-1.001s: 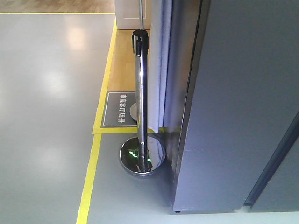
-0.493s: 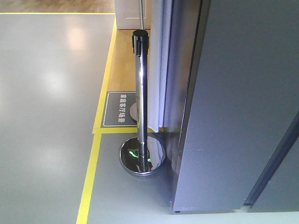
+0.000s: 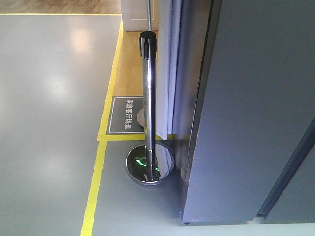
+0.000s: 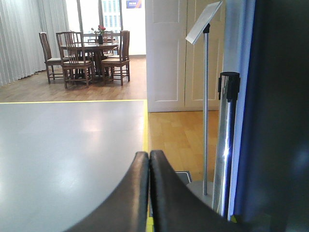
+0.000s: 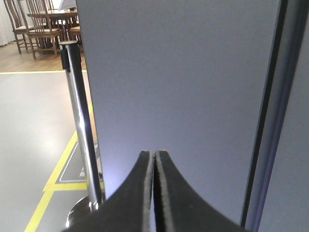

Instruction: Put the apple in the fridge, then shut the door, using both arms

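- Nothing moved since the earlier front frames: same fridge [image 3: 256,113], same chrome post [image 3: 149,108], same floor sign [image 3: 125,114].
- Saw the fridge filling the right half of the front view, dark grey, with a dark vertical seam at lower right; could not tell from these frames whether the door [image 5: 178,87] sat fully shut or slightly ajar.
- Found the left gripper [image 4: 149,159] at bottom centre of its wrist view, fingers pressed together, holding nothing, pointed past the post toward open floor and a far dining table [image 4: 89,48].
- Found the right gripper [image 5: 155,159] at bottom centre of its view, also closed tight and empty, facing the grey door panel close up.
- Saw no apple anywhere; probably already inside the fridge, though no view showed the interior, shelves or bins.
- Judged the step in hand as finishing the door closing: best done with a flat, steady push of the closed right fingers against the panel, well away from the seam at right, until the edge lined up flush.
- Worth keeping the left arm clear of the post at left of the fridge.
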Available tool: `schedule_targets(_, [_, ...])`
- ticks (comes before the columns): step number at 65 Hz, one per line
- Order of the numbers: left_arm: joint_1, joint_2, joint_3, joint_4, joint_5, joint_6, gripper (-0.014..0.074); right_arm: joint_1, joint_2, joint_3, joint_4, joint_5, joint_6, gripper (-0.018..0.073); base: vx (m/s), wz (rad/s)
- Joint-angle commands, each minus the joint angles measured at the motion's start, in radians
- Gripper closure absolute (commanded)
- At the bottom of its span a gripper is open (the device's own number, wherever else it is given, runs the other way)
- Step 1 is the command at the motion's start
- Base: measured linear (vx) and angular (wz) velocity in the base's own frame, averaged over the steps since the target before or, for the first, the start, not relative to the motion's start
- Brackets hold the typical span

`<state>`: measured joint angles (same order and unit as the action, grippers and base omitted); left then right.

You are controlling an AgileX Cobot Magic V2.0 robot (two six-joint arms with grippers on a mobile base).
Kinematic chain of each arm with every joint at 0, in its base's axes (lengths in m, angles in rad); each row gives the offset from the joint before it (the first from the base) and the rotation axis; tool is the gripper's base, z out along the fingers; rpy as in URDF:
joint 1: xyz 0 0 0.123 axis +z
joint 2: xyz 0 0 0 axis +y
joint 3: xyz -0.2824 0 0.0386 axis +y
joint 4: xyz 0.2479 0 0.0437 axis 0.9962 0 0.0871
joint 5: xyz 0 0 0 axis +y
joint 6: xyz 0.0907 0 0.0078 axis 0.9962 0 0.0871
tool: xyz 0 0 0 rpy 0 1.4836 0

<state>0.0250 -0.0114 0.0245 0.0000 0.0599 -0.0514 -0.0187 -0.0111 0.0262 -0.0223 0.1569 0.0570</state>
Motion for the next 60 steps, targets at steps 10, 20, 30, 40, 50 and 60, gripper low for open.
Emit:
schedule_targets(10, [-0.001, -0.015, 0.028, -0.006, -0.074, -0.013, 0.0602, 0.001, -0.013, 0.002, -0.015, -0.164, 0.003, 0.0561, 0.0, 0.0])
schedule_targets(20, [-0.001, -0.015, 0.028, -0.006, -0.074, -0.013, 0.0602, 0.001, -0.013, 0.002, -0.015, -0.167, 0.001, 0.0561, 0.0, 0.0])
schedule_targets(30, [-0.001, -0.015, 0.028, -0.006, -0.074, -0.013, 0.0602, 0.001, -0.013, 0.002, -0.015, -0.167, -0.004, 0.0561, 0.0, 0.0])
schedule_targets(40, [-0.001, -0.015, 0.028, -0.006, -0.074, -0.013, 0.0602, 0.001, -0.012, 0.001, -0.015, -0.167, -0.004, 0.0561, 0.0, 0.0])
schedule_targets(50, [-0.001, -0.015, 0.028, -0.006, -0.074, -0.013, 0.0602, 0.001, -0.012, 0.001, -0.015, -0.167, -0.004, 0.0561, 0.0, 0.0])
schedule_targets(60, [-0.001, -0.015, 0.028, -0.006, -0.074, -0.013, 0.0602, 0.001, -0.012, 0.001, -0.015, -0.167, -0.004, 0.0561, 0.0, 0.0])
